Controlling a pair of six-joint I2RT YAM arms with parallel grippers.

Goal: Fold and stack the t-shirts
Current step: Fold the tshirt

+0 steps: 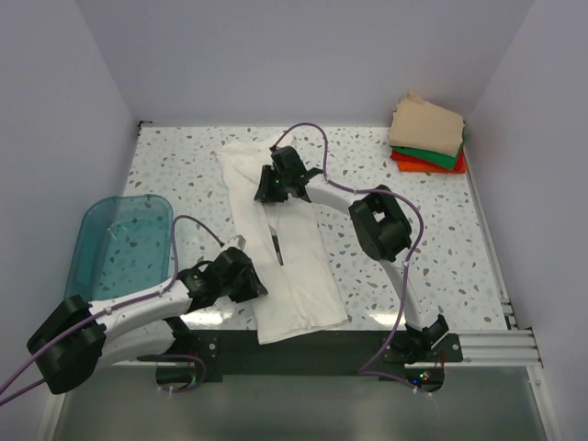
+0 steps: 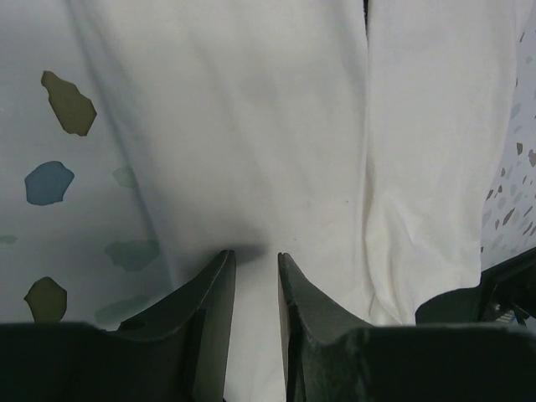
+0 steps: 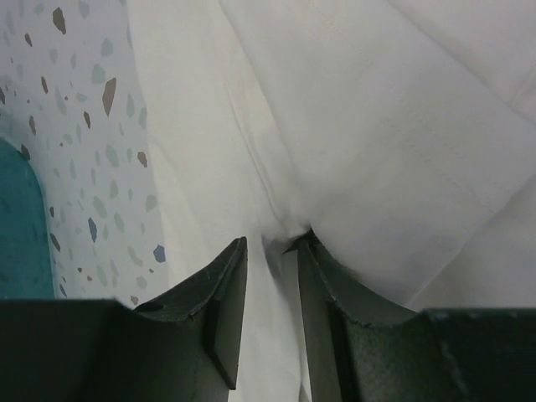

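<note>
The large white t-shirt (image 1: pixel 280 234) lies on the table folded into a long strip that runs from the back toward the front edge. My left gripper (image 1: pixel 241 276) is at the strip's left edge near the front. In the left wrist view its fingers (image 2: pixel 256 255) stand a little apart over flat white cloth (image 2: pixel 276 126). My right gripper (image 1: pixel 274 184) is on the far part of the strip. In the right wrist view the cloth (image 3: pixel 377 126) puckers into the narrow gap of the gripper (image 3: pixel 270 243), and a fold drapes over the right finger. Folded tan, green and orange-red shirts (image 1: pixel 427 136) are stacked at the back right.
A translucent teal bin (image 1: pixel 124 243) stands at the left of the table, close to the left arm, and its edge shows in the right wrist view (image 3: pixel 21 226). The speckled table (image 1: pixel 432 239) is walled on three sides. A metal rail (image 1: pixel 496 344) runs along the front right.
</note>
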